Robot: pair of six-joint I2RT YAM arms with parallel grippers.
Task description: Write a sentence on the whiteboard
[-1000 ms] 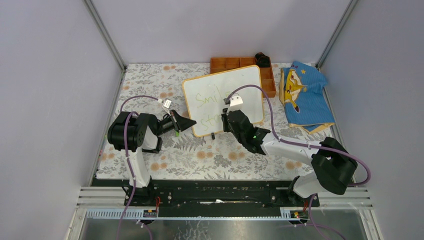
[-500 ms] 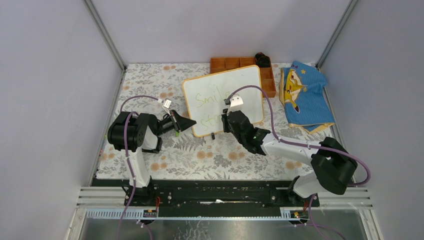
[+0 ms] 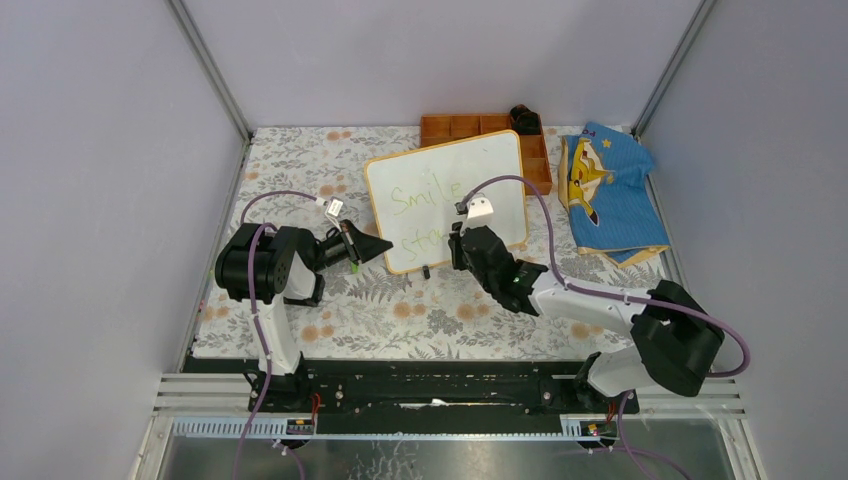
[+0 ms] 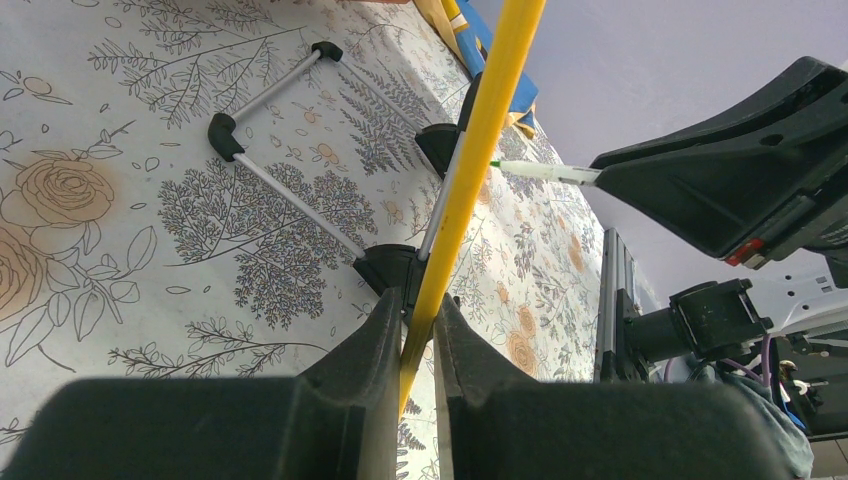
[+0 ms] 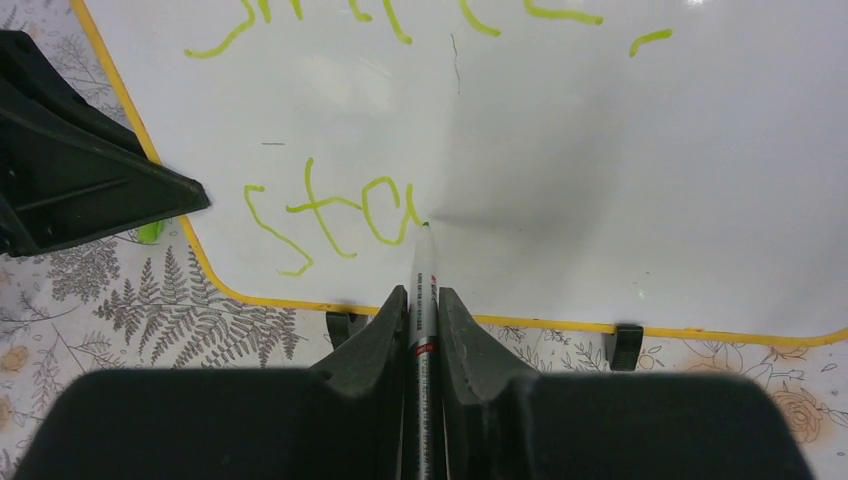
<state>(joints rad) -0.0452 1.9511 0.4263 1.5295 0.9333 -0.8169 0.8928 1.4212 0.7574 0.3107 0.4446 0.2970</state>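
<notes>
While the right end effector grips the marker (tip touching the sentence beside "sta"), the whiteboard stands mid-frame, unwritten space lying toward frame right; the left end effector clamps its edge.

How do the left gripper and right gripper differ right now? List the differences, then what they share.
The left gripper pinches the whiteboard's frame edge; the right gripper pinches a marker. The left sits at the board's left side; the right reaches over its near edge, marker tip at the sentence. Both are shut on something thin.
</notes>
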